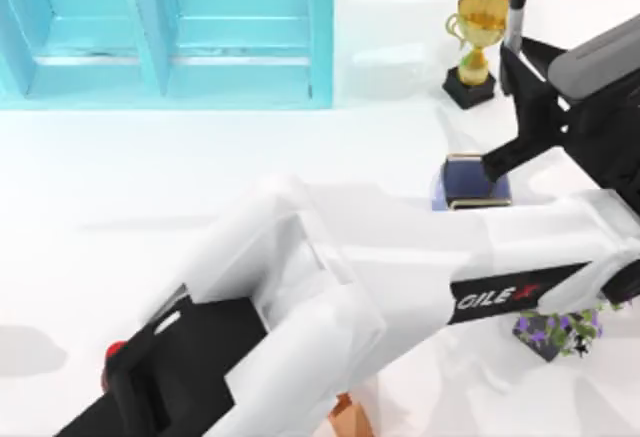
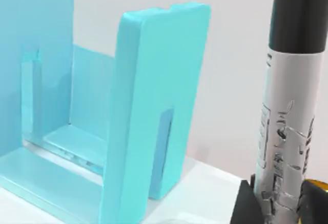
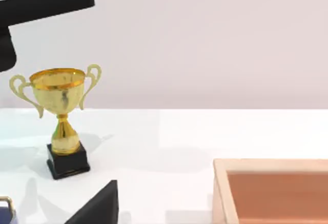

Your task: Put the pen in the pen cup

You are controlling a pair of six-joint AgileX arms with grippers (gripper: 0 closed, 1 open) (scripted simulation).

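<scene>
Left arm stretched in a long white diagonal from the near left corner across the white counter (image 1: 120, 187) to the far right, wrist tipped up, its black left claw (image 1: 515, 57) pinching the slim black pen with a white-grey printed band (image 1: 517, 2) by the lower barrel. Pen held upright, tip toward the far edge in the top view, just right of the gold trophy on a black base (image 1: 476, 42). In the left wrist view, same pen (image 2: 289, 116) standing tall between the dark fingers (image 2: 246, 206), printed band clearly showing. Small periwinkle-blue square-sided pen cup with a thin gold wire rim (image 1: 470, 182) resting on the counter right of centre, nearer than the trophy, partly covered by the black wrist link; pen well above and farther back than the cup, not inside it. Large turquoise plastic rack with upright dividers (image 1: 165, 32) along the far left, also seen close up from the left wrist (image 2: 154, 111). Small dark pot of purple flowers (image 1: 555, 332) at the near right, beside the arm. From the right wrist: trophy (image 3: 60, 121), corner of the cup (image 3: 5, 211), an open tan wooden box (image 3: 271, 190). Right claw: cannot tell whether spread or pressed together.
</scene>
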